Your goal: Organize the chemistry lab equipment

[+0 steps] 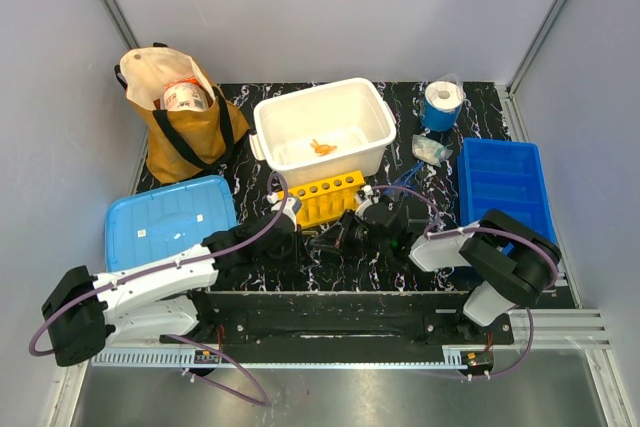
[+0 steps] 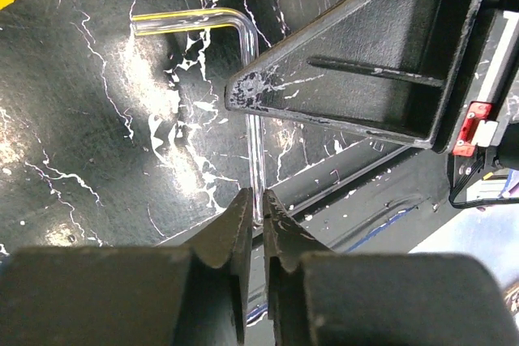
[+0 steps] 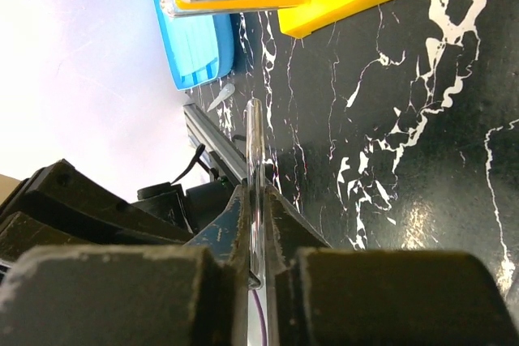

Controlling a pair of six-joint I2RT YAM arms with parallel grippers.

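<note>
A thin clear tube with a right-angle bend (image 2: 253, 131) lies low over the black marbled mat. My left gripper (image 2: 259, 204) is shut on one end of it. The dark finger of my right gripper (image 2: 357, 62) crosses the tube's long arm further up. In the right wrist view a clear tube (image 3: 255, 147) runs straight up between the pads, with my right gripper (image 3: 256, 200) shut on it. From above, both grippers (image 1: 308, 237) (image 1: 338, 235) meet in front of the yellow tube rack (image 1: 320, 197). A small orange piece (image 1: 322, 147) lies in the white bin (image 1: 300, 112). A clear packet (image 1: 432, 149) lies near the blue bin.
Behind the grippers are the yellow rack and the white bin. A blue lid (image 1: 170, 219) lies at the left and a blue bin (image 1: 503, 187) at the right. The brown cloth bag (image 1: 180, 122) stands at the back left, and a blue roll (image 1: 440, 105) at the back right.
</note>
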